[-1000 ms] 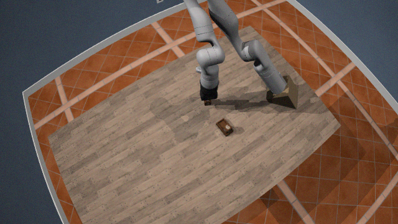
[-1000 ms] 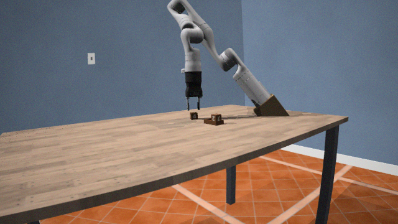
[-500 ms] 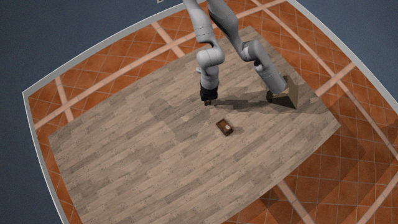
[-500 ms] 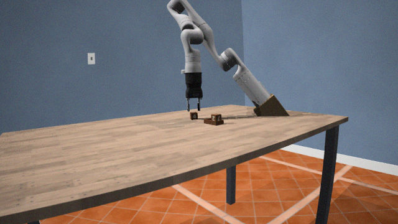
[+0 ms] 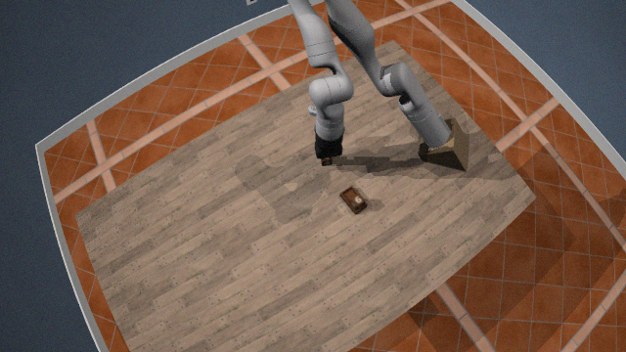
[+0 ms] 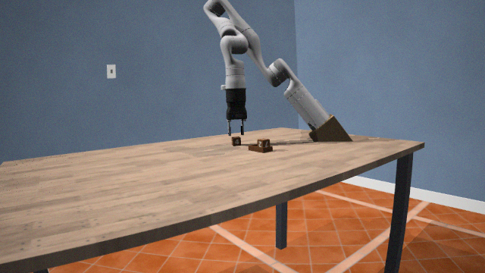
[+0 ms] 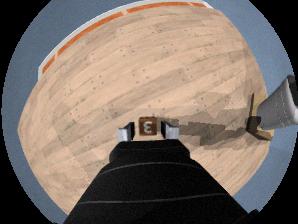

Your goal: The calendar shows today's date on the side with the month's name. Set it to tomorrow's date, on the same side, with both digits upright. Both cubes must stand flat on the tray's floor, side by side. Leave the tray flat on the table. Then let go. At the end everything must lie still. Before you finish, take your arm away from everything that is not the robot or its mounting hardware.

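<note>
In the exterior view, going left to right: a wall plate [image 6: 111,71] at about 10 o'clock, then the gripper [image 6: 236,132] hanging nose-down, its fingers spread wide with nothing between them. Directly under it sits the loose cube [image 6: 236,141], out on the table [image 6: 151,178] and not in the tray. Just beside it, toward 3 o'clock, is the tray [image 6: 261,149] with the second cube [image 6: 264,143] standing in it. Farther toward 2 o'clock is the arm's wedge base [image 6: 333,130].

The step in hand looks like a descent to pick up the loose cube. The wrist view shows the cube [image 7: 148,127] between the two fingers, roughly centred, with a digit on top that I cannot read surely. To do it well, I would drop straight down, keep the cube centred so neither finger nudges it, and close only once the pads flank its side faces squarely. The hold must leave room for the later turn that brings the right digit upright on the month side.

From the top, the tray [image 5: 353,199] lies toward 5 o'clock of the gripper [image 5: 327,160], apart from it. Nothing stands between them; only the arm's shadow crosses the boards.
</note>
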{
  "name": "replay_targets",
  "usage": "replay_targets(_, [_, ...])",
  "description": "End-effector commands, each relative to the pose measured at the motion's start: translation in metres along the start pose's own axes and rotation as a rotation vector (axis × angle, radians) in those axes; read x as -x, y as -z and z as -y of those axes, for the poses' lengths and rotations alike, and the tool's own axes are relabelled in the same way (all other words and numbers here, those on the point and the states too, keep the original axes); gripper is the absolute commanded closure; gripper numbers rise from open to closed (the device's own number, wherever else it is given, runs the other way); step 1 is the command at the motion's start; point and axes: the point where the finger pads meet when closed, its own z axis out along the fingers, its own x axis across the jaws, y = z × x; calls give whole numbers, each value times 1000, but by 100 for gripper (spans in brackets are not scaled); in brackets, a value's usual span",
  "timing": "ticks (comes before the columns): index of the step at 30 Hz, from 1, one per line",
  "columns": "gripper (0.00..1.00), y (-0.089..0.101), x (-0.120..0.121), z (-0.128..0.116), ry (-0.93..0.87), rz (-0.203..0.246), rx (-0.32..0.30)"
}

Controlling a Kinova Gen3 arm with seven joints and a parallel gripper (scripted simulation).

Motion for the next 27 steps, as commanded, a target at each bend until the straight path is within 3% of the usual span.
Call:
replay_targets(1, [10,0,0,0,0,0,1])
replay_targets(20, [10,0,0,0,0,1,1])
replay_targets(27, [10,11,0,0,0,1,1])
